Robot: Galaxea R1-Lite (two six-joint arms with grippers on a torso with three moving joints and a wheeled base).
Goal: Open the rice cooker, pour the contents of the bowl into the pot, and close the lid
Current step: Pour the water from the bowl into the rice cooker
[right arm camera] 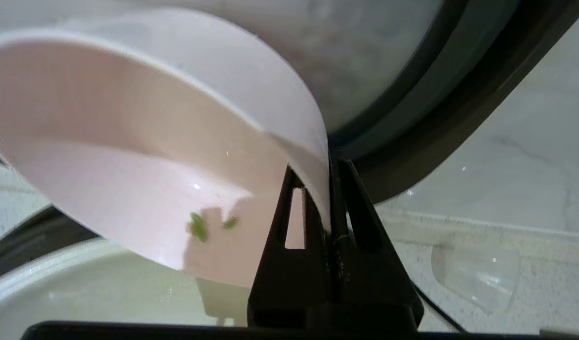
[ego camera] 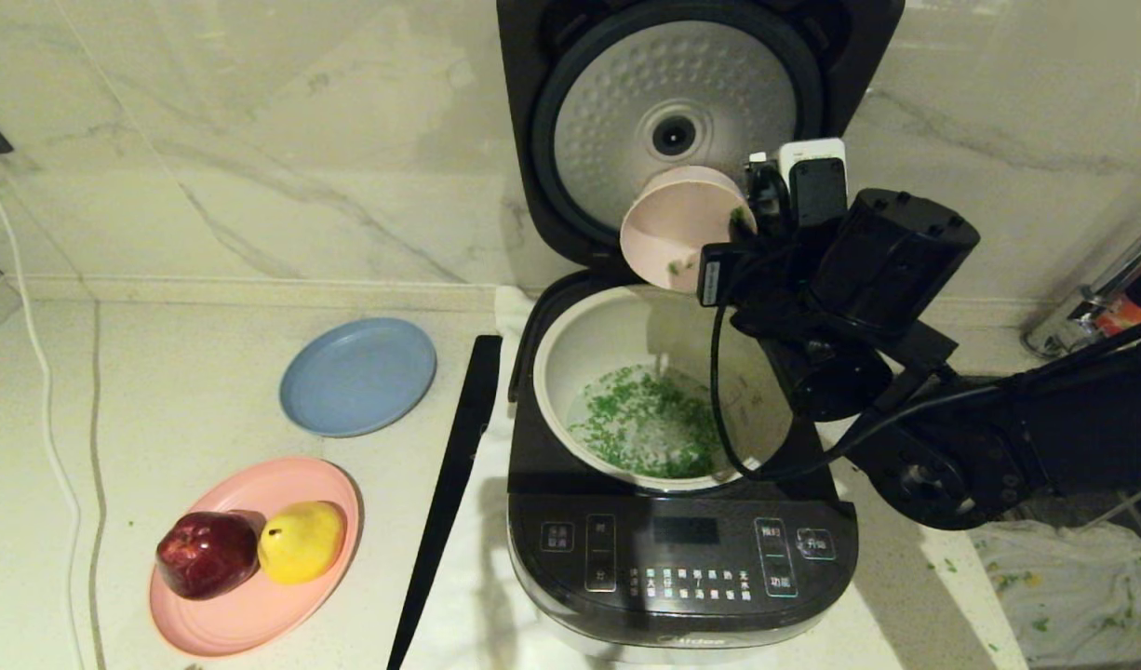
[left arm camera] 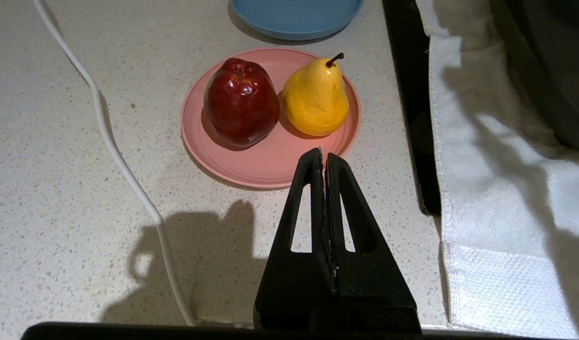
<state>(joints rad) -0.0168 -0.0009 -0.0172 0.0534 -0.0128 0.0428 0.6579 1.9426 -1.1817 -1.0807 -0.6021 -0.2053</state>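
At the counter's (ego camera: 208, 279) near edge, on its left side, a pink plate (ego camera: 282, 605) carries an apple (ego camera: 206, 555) and a pear (ego camera: 301, 541), touching side by side. The left gripper (left arm camera: 323, 158) hovers at the counter's near edge, short of this plate, fingers pressed together on nothing. A white cable (left arm camera: 124, 165) runs along the counter's left side. Farther back sits a blue plate (ego camera: 358, 375), just apart from the pink one.

The cooker (ego camera: 682, 558) stands in the counter's middle on a white towel (left arm camera: 497, 212), its button panel toward the near edge. A black strip (ego camera: 449, 484) lies along the towel's left edge. Right of the cooker, near the counter's right edge, lies a crumpled white cloth (ego camera: 1064, 577) flecked with green.

The pot (ego camera: 580, 344) sits in the cooker body, and green bits (ego camera: 650, 423) lie in water on its bottom.

Above the pot's far rim, the right gripper (right arm camera: 329, 163) is clenched on the bowl's (ego camera: 677, 223) rim, one finger inside and one outside. The bowl is tipped steeply, mouth facing down toward the pot, with a few green bits clinging to its inner wall.

Behind it the lid (ego camera: 645, 93) stands upright against the marble wall (ego camera: 254, 140), its dimpled silver underside facing forward.
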